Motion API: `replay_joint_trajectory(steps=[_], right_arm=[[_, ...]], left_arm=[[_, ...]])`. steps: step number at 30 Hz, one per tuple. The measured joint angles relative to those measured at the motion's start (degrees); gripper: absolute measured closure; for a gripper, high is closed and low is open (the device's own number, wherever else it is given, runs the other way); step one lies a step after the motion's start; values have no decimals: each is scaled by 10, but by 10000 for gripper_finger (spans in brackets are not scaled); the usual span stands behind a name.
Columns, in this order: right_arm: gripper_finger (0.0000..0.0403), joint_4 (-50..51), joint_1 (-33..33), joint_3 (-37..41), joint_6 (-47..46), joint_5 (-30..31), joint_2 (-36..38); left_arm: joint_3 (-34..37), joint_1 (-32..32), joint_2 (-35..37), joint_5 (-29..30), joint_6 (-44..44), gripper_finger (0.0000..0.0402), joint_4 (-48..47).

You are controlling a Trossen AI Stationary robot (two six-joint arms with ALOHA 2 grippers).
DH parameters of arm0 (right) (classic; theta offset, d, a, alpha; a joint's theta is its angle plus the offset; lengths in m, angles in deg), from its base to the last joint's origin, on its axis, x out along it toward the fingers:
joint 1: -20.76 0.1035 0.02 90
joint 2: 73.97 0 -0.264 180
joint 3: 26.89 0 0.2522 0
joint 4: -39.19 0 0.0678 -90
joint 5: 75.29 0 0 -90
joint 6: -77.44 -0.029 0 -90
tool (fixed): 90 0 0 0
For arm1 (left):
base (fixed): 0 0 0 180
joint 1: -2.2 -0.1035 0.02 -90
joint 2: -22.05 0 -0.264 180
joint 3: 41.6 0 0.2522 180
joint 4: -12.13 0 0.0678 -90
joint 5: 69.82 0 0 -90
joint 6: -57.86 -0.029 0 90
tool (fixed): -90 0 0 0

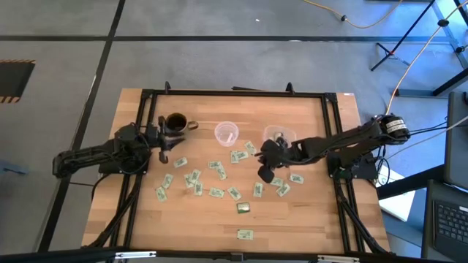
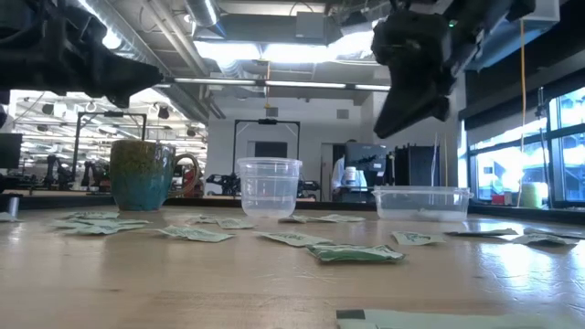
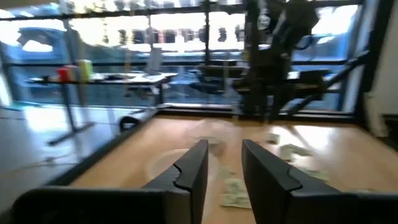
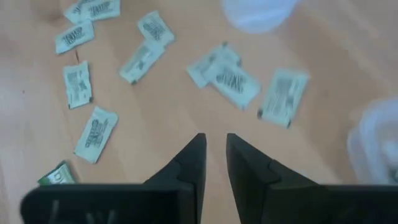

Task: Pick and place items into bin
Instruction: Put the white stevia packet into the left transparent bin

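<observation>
Right gripper (image 4: 213, 149), dark fingers slightly apart and empty, hovered mid-frame over scattered flat green-and-white packets (image 4: 231, 82); left gripper (image 3: 222, 163) likewise.

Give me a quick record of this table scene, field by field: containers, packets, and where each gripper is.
containers: mug, clear cup, clear bin, in a row at the table's far side
packets: packets scattered flat on the wood
darker packet: olive-gold packet, toward the near edge
left gripper: beside the mug, fingers apart, nothing between them
right gripper: raised above the packets near the bin, narrow gap, nothing held
</observation>
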Motion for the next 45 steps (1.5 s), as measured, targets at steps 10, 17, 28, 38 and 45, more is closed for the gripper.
replay_joint_trajectory(steps=[10,17,28,38,45], right_arm=[[336,62,50,0,-96,66,21],[336,165,54,0,-65,110,143],[336,153,55,26,69,259,228],[336,139,49,147,6,263,332],[336,66,48,224,-11,262,361]], left_arm=[[-108,14,-171,-70,27,272,-2],[-252,57,-407,-27,-45,283,-51],[-507,96,-765,1,-109,283,-62],[-689,103,-979,57,-178,283,-92],[-718,103,-1054,92,-172,283,-95]])
